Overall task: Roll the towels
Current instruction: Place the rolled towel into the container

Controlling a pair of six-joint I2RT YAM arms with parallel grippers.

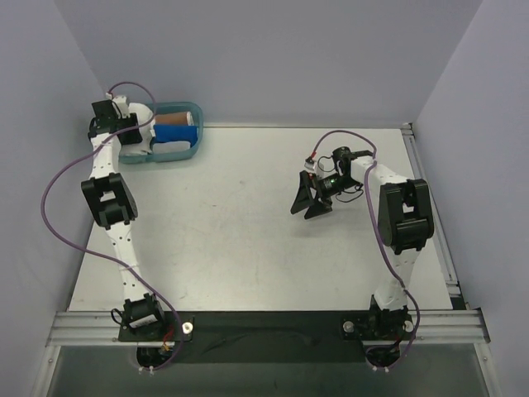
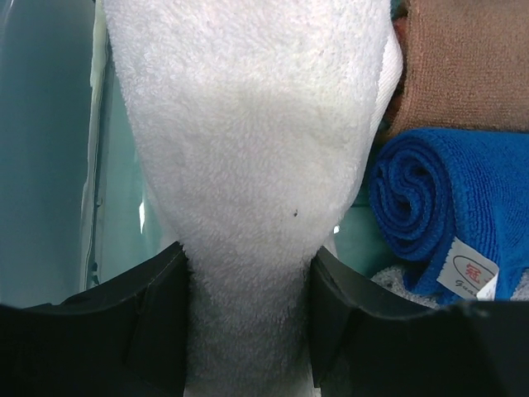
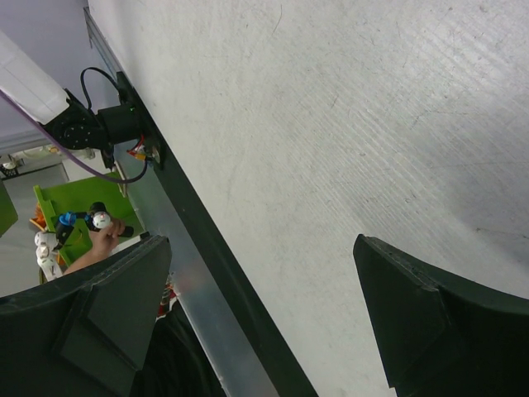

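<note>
**Fig. Left arm gripping a white towel at the bin; right arm waiting**

At the upper left of the overhead frame my left arm reaches into the teal bin (image 1: 197, 136). In the left wrist frame the left gripper (image 2: 248, 265) has its jaws part-way closed, pressing both sides of the white towel (image 2: 248, 124). The towel fills the middle of that frame as a thick, bundled mass. Just right of it lie the rolled blue towel (image 2: 446, 198) and, above that, the brown towel (image 2: 471, 66).

I cannot tell whether the white towel is coming out or going in. If out, I judge the best move is a straight lift, grip unchanged. That way the terry clears the bin wall without dragging the blue roll, and the towel can then go to the bare table (image 1: 248, 231) at frame centre.

At the right of the overhead frame the right gripper (image 1: 310, 203) hovers over the table. Its jaws are spread wide and hold nothing, well placed to pin a towel edge.
</note>
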